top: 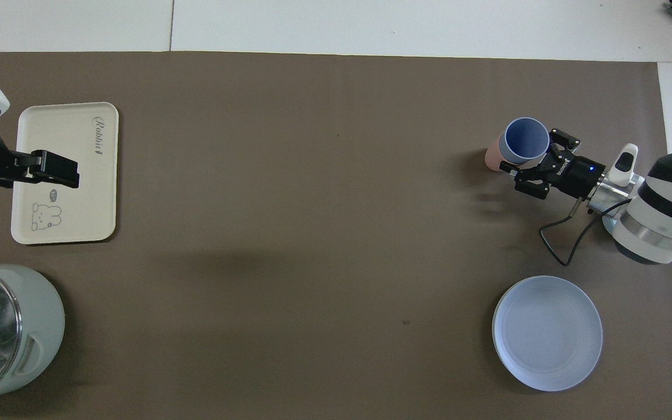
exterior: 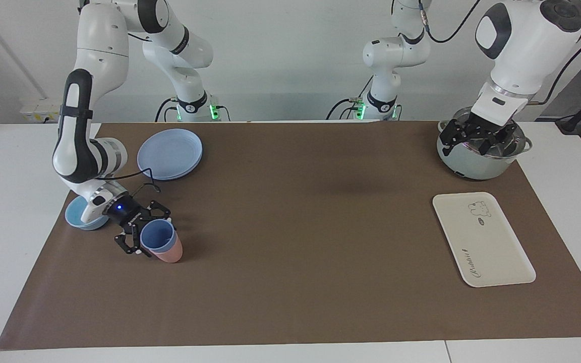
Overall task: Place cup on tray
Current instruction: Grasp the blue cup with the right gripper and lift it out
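Note:
The periwinkle-blue cup (exterior: 157,234) (top: 525,140) stands at the right arm's end of the table. It looks nested in a pink cup (exterior: 172,254) (top: 492,157), so only its rim and inside show. My right gripper (exterior: 144,229) (top: 537,157) is low, right at the cup's rim, on the side toward the light-blue bowl. The cream-white tray (exterior: 482,239) (top: 67,172) lies flat and bare at the left arm's end. My left gripper (exterior: 472,143) (top: 50,169) waits open, up in the air over the tray.
A round blue plate (exterior: 169,154) (top: 547,332) lies nearer the robots than the cups. A light-blue bowl (exterior: 76,214) sits partly under the right arm's wrist. A grey-green pot (exterior: 479,154) (top: 3,332) stands nearer the robots than the tray. A cable (top: 563,245) trails from the right wrist.

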`<state>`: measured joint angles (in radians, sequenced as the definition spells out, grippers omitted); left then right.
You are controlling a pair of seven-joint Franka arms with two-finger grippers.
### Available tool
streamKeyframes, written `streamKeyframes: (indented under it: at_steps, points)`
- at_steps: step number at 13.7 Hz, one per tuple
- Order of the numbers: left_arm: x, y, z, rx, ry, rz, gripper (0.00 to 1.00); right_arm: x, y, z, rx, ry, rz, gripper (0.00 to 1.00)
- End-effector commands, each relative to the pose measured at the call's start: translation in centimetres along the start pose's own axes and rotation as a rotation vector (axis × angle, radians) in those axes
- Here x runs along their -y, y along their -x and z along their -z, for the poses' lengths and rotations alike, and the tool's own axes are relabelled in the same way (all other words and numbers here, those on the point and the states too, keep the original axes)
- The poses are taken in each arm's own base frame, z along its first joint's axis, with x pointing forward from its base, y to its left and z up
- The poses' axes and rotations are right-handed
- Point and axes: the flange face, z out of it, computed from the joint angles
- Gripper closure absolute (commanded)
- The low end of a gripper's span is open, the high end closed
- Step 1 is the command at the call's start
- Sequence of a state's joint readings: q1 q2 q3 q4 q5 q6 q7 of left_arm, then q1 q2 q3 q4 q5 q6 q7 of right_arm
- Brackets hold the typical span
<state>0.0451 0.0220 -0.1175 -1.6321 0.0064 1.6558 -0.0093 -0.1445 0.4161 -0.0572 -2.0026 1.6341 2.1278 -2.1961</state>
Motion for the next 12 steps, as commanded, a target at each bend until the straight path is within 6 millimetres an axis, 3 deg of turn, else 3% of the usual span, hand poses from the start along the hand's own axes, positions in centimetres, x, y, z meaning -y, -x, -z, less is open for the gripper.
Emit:
streamKeyframes:
  at_steps: [1, 2, 4, 7, 12]
  points:
    - [0.0, 1.6, -0.2, 0.013, -0.004, -0.004, 0.00, 0.2, 0.3, -0.4, -0.020, 0.043, 0.032, 0.19]
    - [0.0, 1.6, -0.4, 0.011, -0.004, -0.004, 0.00, 0.4, 0.3, -0.8, -0.021, 0.045, 0.032, 0.29]
    - [-0.1, 1.6, -0.6, 0.008, -0.004, 0.000, 0.00, 0.3, -0.2, -1.1, -0.033, 0.051, 0.069, 1.00]
    - [-0.2, 1.9, -1.6, -0.036, -0.007, 0.002, 0.00, 0.3, -2.3, -0.2, -0.026, 0.048, 0.087, 1.00]
    - [-2.5, 1.6, -2.5, -0.118, -0.004, -0.050, 0.00, 2.8, -11.9, 2.3, 0.198, 0.033, 0.040, 1.00]
